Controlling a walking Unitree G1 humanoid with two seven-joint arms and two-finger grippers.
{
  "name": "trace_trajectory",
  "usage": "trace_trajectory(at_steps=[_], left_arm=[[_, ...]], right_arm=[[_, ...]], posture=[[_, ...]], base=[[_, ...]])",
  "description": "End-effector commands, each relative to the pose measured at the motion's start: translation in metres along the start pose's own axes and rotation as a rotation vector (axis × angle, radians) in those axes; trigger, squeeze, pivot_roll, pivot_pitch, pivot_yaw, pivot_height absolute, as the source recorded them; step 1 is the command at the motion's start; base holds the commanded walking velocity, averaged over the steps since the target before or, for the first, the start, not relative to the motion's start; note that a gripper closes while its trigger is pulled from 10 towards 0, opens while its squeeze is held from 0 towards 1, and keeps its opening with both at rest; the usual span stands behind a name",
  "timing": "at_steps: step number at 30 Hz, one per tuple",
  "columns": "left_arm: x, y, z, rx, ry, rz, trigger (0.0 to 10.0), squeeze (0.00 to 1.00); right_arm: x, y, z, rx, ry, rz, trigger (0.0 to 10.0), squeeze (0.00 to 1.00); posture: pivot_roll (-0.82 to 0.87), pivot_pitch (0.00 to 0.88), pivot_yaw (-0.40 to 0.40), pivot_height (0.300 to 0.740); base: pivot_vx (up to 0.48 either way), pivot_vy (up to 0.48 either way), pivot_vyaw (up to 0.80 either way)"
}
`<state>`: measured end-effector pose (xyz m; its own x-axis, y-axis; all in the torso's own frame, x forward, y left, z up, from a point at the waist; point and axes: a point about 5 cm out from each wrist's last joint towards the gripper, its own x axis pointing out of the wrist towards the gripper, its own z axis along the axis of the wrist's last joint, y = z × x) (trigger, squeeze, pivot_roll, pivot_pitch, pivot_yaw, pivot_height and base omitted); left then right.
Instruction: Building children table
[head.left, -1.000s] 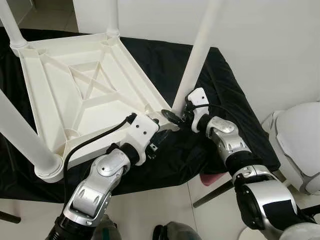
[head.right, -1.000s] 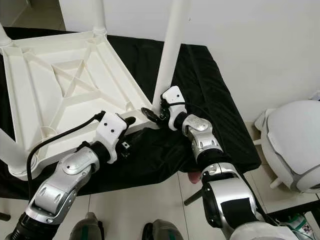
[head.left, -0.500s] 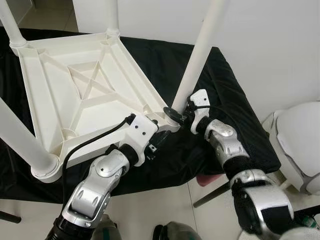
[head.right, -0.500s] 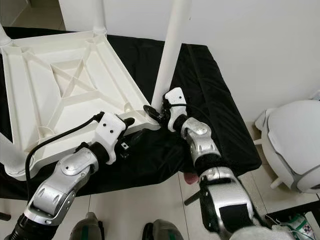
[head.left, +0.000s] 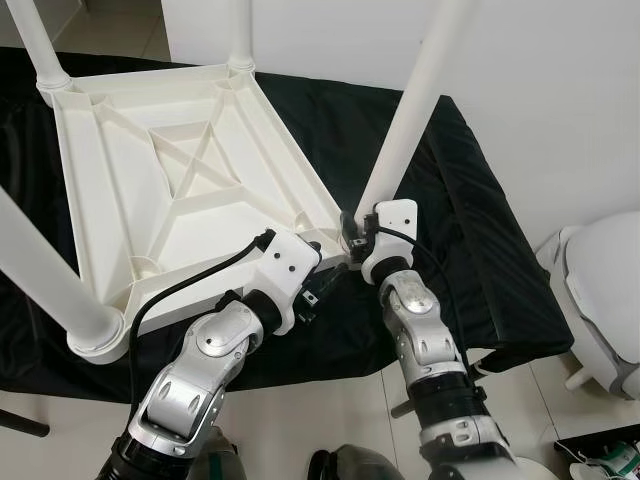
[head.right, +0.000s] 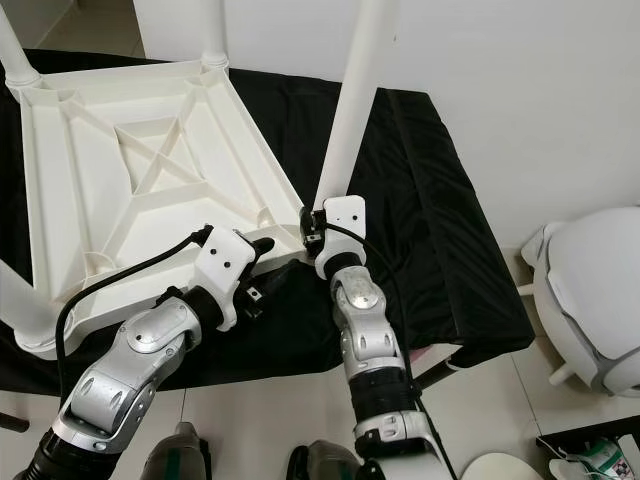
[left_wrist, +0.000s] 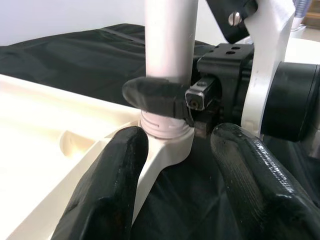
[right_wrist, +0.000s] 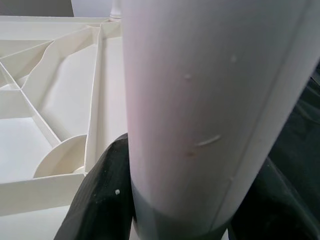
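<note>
- upturned white children's table (head.left: 170, 200) lies on the black-draped surface (head.left: 450, 200); near-right table leg (head.left: 410, 120) stands in its corner socket (left_wrist: 167, 132), leaning a little
- right gripper (head.left: 352, 232) jaws clenched on the leg's base; left gripper (left_wrist: 175, 165) jaws released, straddling the socket corner
- risks: leg cross-threads or sits crooked if turned while tilted; tabletop slides on the cloth if the left doesn't brace it; grip so low gives little leverage, may slip

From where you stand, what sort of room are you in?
Probably a room in a home: pale floor tiles, a plain white wall, and an upturned white plastic table lying on a black cloth.
</note>
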<state>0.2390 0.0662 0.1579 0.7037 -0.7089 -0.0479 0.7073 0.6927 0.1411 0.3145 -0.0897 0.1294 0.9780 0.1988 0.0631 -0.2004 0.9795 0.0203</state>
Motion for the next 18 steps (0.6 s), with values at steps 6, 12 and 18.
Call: trace_trajectory(at_steps=[6,12,18], left_arm=[[0.002,-0.004,-0.001,-0.003,0.004,-0.019,10.0,0.00],[0.001,-0.003,-0.001,-0.002,0.001,-0.009,10.0,0.00],[0.000,-0.002,0.000,0.003,-0.001,-0.007,10.0,0.00]], right_arm=[[-0.008,-0.008,-0.004,-0.032,0.071,-0.028,0.0,0.00],[0.002,-0.022,-0.002,-0.014,0.060,0.023,10.0,1.00],[0.010,-0.030,-0.005,0.012,0.101,0.157,10.0,1.00]], posture=[[0.01,0.035,-0.120,0.740],[0.03,0.019,-0.131,0.740],[0.03,0.015,-0.132,0.740]], base=[[0.000,0.000,0.00],[0.000,0.000,0.00],[0.000,0.000,0.00]])
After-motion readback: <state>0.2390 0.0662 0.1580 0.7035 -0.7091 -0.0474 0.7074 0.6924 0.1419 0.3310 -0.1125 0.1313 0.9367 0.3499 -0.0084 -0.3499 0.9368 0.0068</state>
